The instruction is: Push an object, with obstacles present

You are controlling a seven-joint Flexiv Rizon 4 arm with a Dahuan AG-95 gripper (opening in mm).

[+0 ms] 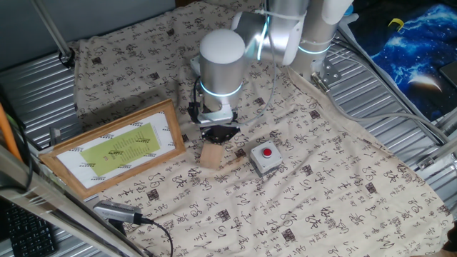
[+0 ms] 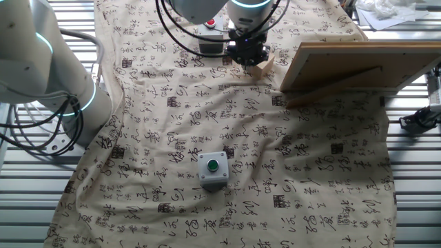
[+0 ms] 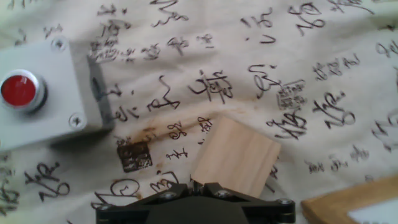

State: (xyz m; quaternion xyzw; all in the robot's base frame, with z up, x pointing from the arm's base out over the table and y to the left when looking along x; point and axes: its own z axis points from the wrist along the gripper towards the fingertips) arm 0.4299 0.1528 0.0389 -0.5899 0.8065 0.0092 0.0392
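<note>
The object, a plain tan wooden block (image 1: 211, 155) (image 2: 264, 64) (image 3: 236, 155), lies on the printed cloth. My gripper (image 1: 220, 134) (image 2: 248, 56) (image 3: 198, 185) is shut, fingers together and empty, with the tips at the block's near edge in the hand view. The grey box with the red button (image 1: 265, 158) (image 3: 50, 93) (image 2: 212, 45) sits close beside the block. The grey box with the green button (image 2: 212, 169) stands apart, farther down the cloth. The wood-framed yellow-green picture (image 1: 114, 146) (image 2: 351, 65) (image 3: 348, 205) lies on the block's other side.
The cloth (image 1: 343, 185) covers a ribbed metal table (image 1: 28, 86). A grey camera lies near the picture's corner. My own robot base (image 2: 41, 62) stands at the cloth's edge, and a black clamp (image 2: 420, 118) sits past the picture.
</note>
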